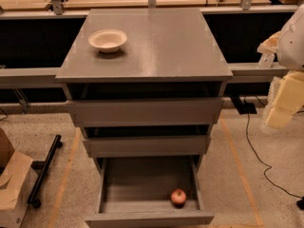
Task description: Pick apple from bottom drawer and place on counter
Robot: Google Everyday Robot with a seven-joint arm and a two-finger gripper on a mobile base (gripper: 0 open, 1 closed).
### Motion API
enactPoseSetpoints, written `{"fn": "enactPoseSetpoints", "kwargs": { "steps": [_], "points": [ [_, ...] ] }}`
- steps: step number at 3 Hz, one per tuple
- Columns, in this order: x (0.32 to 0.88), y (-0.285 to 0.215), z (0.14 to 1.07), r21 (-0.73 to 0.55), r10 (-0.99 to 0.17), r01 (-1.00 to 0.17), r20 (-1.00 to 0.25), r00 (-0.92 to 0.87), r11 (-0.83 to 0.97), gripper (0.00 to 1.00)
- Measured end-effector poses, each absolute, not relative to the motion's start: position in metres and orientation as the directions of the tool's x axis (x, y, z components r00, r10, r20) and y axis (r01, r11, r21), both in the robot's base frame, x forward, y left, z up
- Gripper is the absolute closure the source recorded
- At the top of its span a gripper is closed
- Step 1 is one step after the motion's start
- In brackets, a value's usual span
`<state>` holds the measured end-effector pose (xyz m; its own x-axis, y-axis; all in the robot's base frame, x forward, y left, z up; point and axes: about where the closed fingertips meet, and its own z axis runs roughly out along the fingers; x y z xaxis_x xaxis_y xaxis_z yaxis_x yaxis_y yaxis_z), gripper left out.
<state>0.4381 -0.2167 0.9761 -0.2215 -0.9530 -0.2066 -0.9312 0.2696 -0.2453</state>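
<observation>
At the far left a cardboard box [10,186] sits on the floor with a black pole [45,170] lying beside it, both well apart from the work; on the counter [161,51] a white bowl [108,40] stands near the left rear, leaving bare grey surface to its right for setting something down; below, the bottom drawer [148,218] is pulled well out, and the apple [178,197] rests on its floor in the front right corner, just beside the right wall and near the front panel; it looks firm, smooth-skinned and light, likely to roll if nudged and to bruise under a hard pinch, so a moderate squeeze across its widest part, taken from above, seems the soundest hold; the nearby drawer wall leaves little room on that side, so a front-to-back approach may suit better; further right a black cable [254,148] trails over the floor; at the right edge the gripper [281,103] hangs beside the cabinet, well apart from the apple and holding nothing visible; it is open.
</observation>
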Motion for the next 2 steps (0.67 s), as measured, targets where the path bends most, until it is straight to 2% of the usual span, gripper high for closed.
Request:
{"fn": "enactPoseSetpoints", "kwargs": {
  "steps": [2],
  "points": [
    [0.442, -0.217, 0.958, -0.246, -0.944, -0.927, -0.239, -0.226, 0.284, 0.00]
  ]
}}
